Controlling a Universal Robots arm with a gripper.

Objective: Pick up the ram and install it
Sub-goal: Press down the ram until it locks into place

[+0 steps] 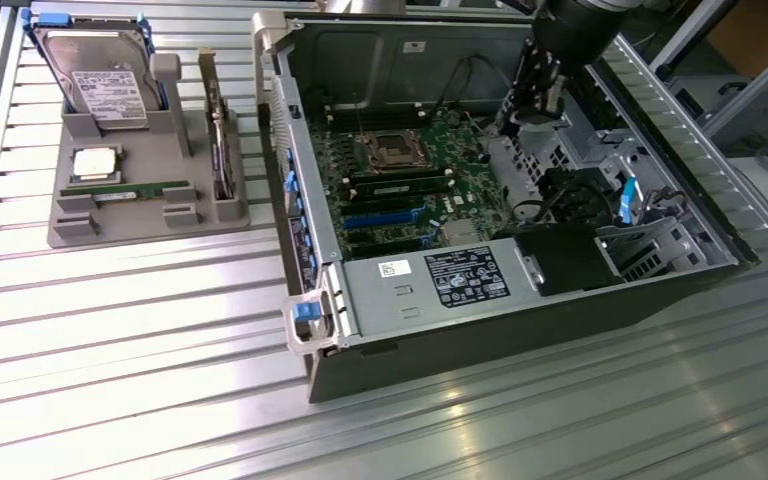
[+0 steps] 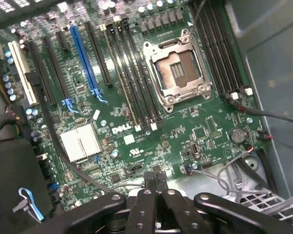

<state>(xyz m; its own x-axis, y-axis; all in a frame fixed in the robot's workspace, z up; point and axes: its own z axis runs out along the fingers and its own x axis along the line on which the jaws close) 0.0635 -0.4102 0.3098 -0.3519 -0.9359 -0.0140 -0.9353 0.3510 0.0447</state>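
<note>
While poised above the open computer case (image 1: 491,250), near its 1 o'clock corner in the exterior view, carries nothing. Looks down on the Dell motherboard (image 2: 136,122), with the empty CPU socket (image 2: 176,73) ahead. Off at 9 o'clock of the case, close beside it: gray parts tray (image 1: 117,228), with the hard drive (image 1: 97,85) standing at its 12 o'clock end. Next, the gripper (image 2: 155,178), fingertips clenched together on nothing. Near the tray's 9 o'clock side, the square processor chip (image 1: 95,162); just at its 6 o'clock, the ram (image 1: 128,190), resting in its cradle, untouched. Judged light, thin and stiff, yet brittle under bending or twisting. Best pinched across the two long edges near mid-length, clear of chips and contact strip. Probably slick on those bare edges, so worth a square, centred hold.
</note>
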